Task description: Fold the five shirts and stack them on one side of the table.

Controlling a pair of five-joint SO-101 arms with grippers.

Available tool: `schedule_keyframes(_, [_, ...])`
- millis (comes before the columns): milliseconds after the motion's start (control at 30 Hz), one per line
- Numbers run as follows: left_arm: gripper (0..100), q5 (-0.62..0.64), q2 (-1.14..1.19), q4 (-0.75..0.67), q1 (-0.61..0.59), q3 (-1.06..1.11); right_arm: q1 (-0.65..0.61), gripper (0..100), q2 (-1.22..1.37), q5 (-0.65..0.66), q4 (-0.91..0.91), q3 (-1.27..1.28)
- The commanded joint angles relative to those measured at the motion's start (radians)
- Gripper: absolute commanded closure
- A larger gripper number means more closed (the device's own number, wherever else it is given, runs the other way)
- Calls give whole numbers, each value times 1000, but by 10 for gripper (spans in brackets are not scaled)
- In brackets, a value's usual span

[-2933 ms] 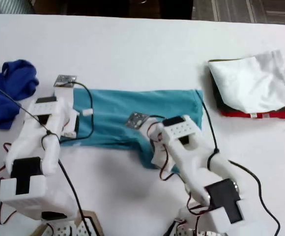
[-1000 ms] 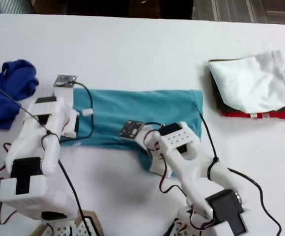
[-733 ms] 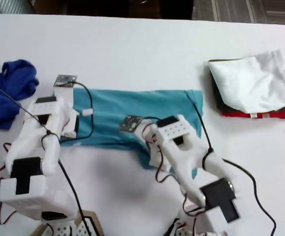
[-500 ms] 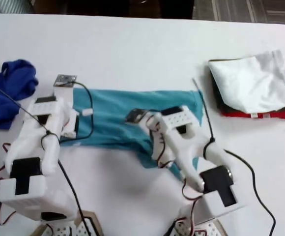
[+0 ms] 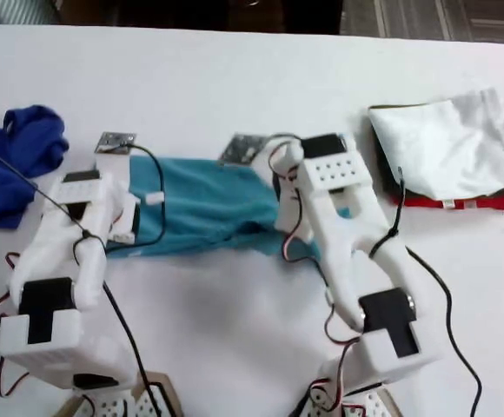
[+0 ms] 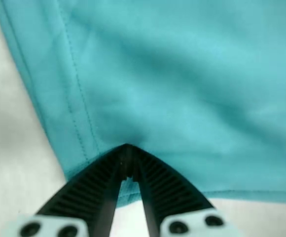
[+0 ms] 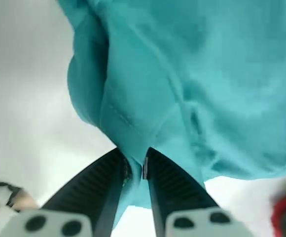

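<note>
Pinching teal shirt (image 5: 200,204), right claw (image 7: 133,159) aloft

high view bright, evenly lit; light soft, from overhead; white table (image 5: 235,78) close to washed out, no hard glare spots; shadows faint and soft-edged, thin grey fringe under both arms and along near edge of teal shirt (image 5: 200,204); strip of room beyond table dark; white shirt (image 5: 447,143) shows pale grey shading in creases; left wrist view: cloth evenly lit, darker bands along folds; right wrist view: table uneven grey, paler patch beside cloth, deep shade inside bunched folds
</note>
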Motion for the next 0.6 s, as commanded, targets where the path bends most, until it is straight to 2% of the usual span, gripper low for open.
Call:
schedule_keyframes(0, [974, -11, 6, -6, -11, -30, 8, 978, 97, 9, 8, -161])
schedule_keyframes(233, [974, -11, 8, -6, -11, -30, 47, 975, 395, 8, 16, -462])
schedule_keyframes(433, [974, -11, 8, -6, -11, -30, 139, 819, 545, -31, 90, -760])
schedule_keyframes(567, [974, -11, 8, -6, -11, -30, 191, 817, 608, -37, 108, -907])
